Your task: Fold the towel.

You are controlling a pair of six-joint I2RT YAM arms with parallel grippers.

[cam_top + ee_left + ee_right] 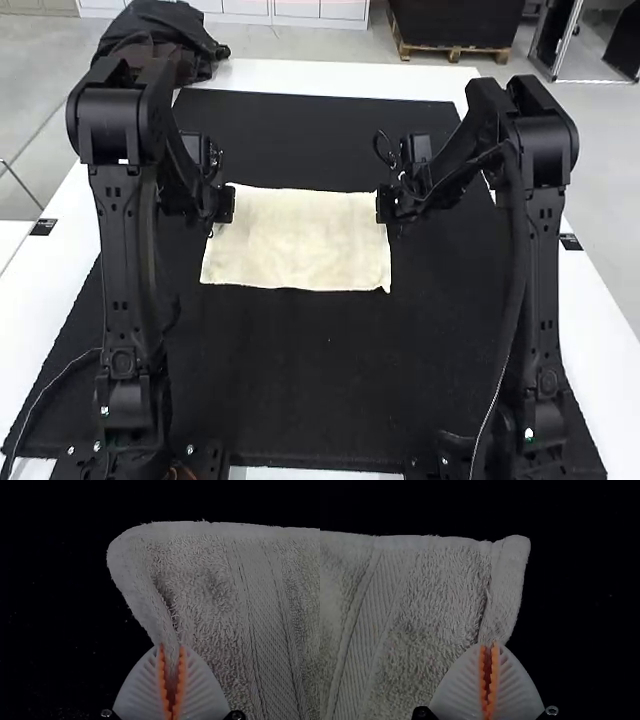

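Because each tool has only a narrow pinch of cloth, we could lose an edge if the lift is quick or uneven. Our towel [298,243] lies spread on the black mat [300,380] over the worktop [330,75]. In the high view, the left tool [171,647] is clamped on its side edge near ten o'clock, the right tool [489,644] likewise near two. If one side leads as we carry towards six o'clock, the fold could skew; pulling outward could wrinkle it, and the loose corners beyond our pinches could curl under.
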